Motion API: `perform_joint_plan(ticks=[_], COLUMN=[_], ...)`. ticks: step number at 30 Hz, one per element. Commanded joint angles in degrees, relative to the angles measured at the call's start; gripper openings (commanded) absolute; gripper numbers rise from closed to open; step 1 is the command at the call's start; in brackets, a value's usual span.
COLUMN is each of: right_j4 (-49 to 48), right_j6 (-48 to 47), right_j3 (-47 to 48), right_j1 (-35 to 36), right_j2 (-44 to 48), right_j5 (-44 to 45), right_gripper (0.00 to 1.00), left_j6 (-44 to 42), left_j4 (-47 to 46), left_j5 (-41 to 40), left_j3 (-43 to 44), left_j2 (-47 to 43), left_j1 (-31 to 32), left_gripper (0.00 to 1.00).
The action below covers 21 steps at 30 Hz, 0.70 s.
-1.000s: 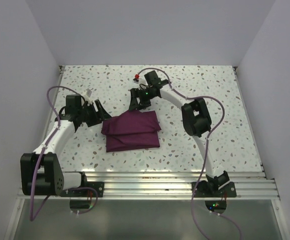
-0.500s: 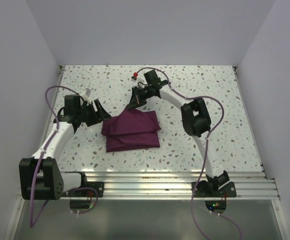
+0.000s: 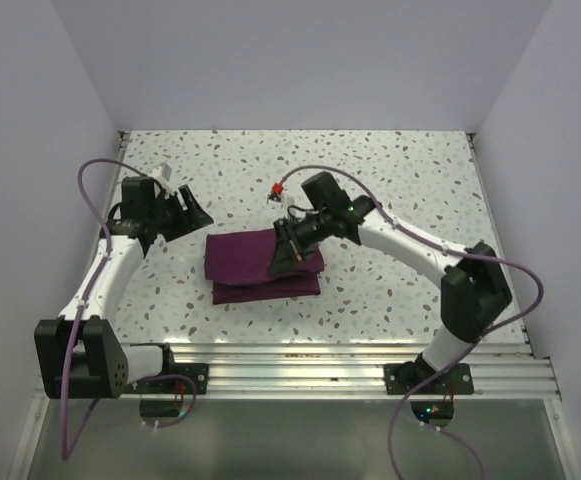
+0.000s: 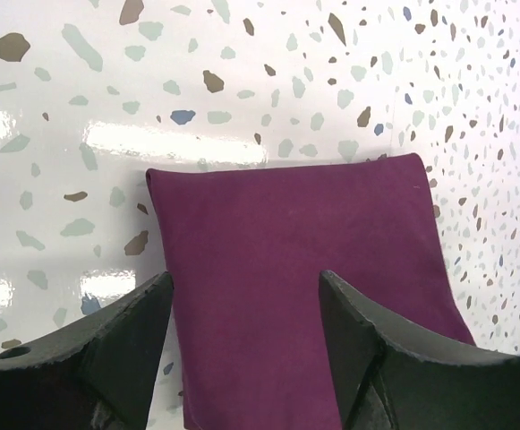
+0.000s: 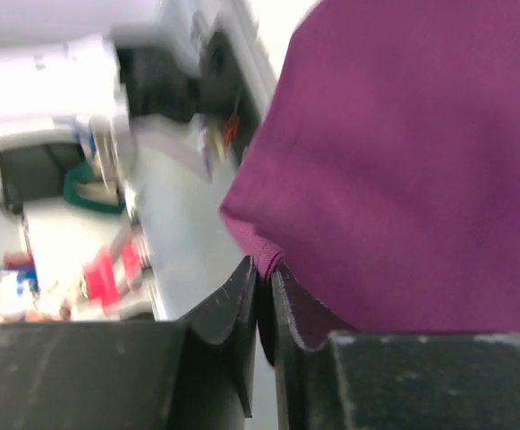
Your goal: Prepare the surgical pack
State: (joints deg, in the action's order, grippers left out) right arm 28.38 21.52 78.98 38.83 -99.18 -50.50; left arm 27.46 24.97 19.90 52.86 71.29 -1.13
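The surgical pack [image 3: 242,262] is a deep purple fabric sheet lying folded in the middle of the speckled table. My right gripper [image 3: 288,252] hangs over its right half, shut on a pinched edge of the fabric. In the right wrist view the cloth [image 5: 412,152] rises from between the closed fingertips of the right gripper [image 5: 264,267]. My left gripper [image 3: 192,212] stands open to the far left of the pack and touches nothing. The left wrist view shows the pack [image 4: 295,242] flat on the table beyond the spread fingers of the left gripper [image 4: 246,285].
White walls close in the table on the left, far and right sides. A metal rail [image 3: 300,360] with both arm bases runs along the near edge. A small red part [image 3: 276,190] sits on the right arm's cable near the wrist.
The right gripper shut on the pack's far edge and carried it toward the near side, over the pack. The left gripper drew back toward the far left, still open.
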Motion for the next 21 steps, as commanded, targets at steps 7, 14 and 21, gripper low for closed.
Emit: perform_joint_plan(ticks=[7, 14, 21], right_j4=[14.32, 6.52, 5.63], right_j6=[-8.23, 1.15, 2.04], right_j3=[-11.76, -2.45, 1.18], right_j1=[3.10, -6.04, -9.21], right_j2=[8.47, 4.36, -7.43], right_j5=[5.31, 12.95, 15.08], right_gripper=[0.59, 0.65, 0.41], left_j6=[-0.92, -1.54, -0.22], left_j4=[2.27, 0.87, -0.09], left_j5=[1.89, 8.48, 11.03], left_j3=[2.77, 0.06, -6.71], left_j2=[4.12, 6.93, 8.61], left_j1=[-0.37, -0.19, 0.42], left_gripper=[0.63, 0.36, 0.05])
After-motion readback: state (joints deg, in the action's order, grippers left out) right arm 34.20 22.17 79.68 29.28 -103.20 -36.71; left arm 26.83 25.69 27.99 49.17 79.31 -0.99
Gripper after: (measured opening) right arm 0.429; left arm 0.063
